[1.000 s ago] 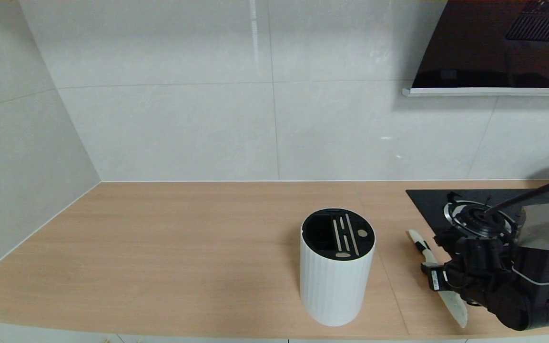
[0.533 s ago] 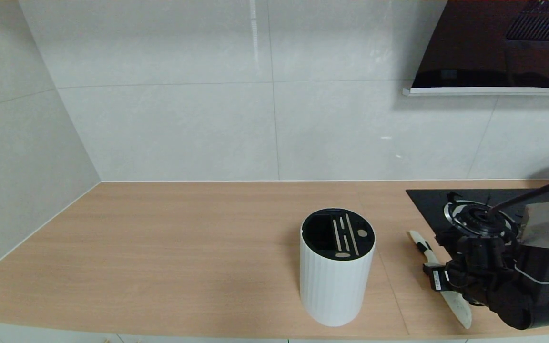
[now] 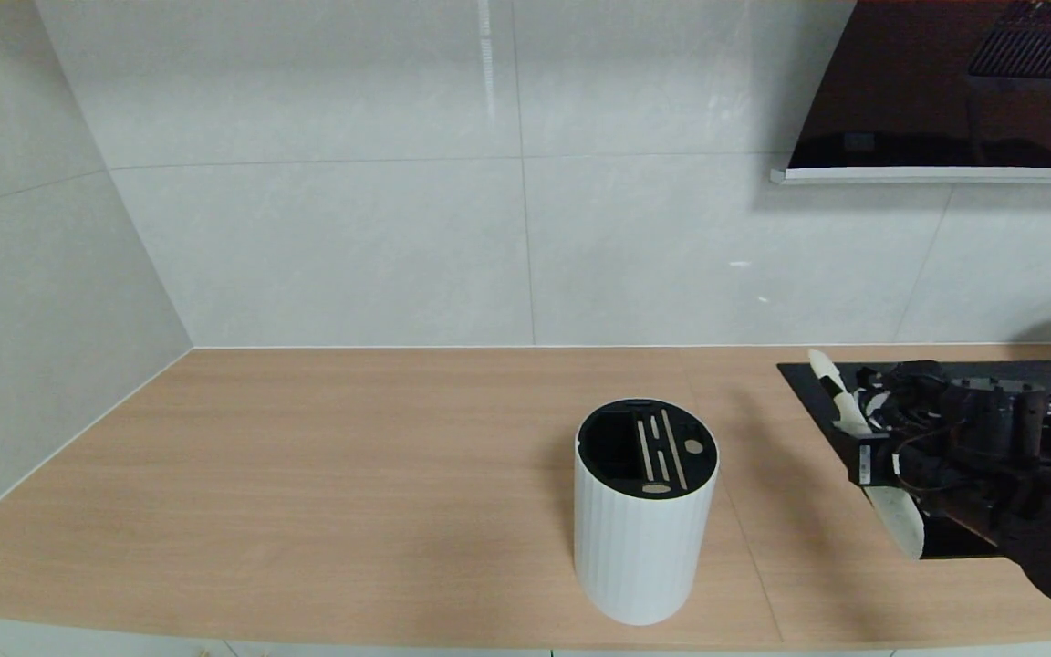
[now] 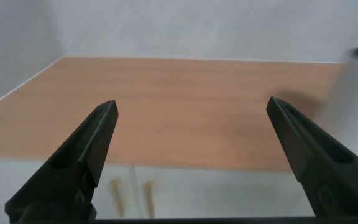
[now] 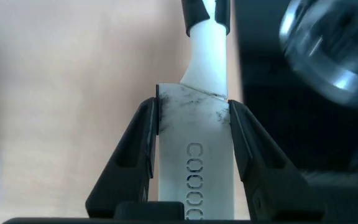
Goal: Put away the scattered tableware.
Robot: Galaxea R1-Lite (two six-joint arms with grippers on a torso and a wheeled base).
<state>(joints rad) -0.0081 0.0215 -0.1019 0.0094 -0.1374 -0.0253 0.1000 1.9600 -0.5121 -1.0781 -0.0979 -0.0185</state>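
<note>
A white knife [image 3: 898, 522] is pinched by its flat blade in the closed right gripper [image 3: 874, 461], and could be twisted loose if misaligned at the slotted holder [image 3: 644, 538].

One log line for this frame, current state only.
right gripper: shut on knife, held over stove edge | left gripper: open, nothing held | holder: upright on counter

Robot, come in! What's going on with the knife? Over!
Left gripper open in front of counter. Right gripper shut on knife, by stove edge. Holder upright to its left, slots up.
</note>
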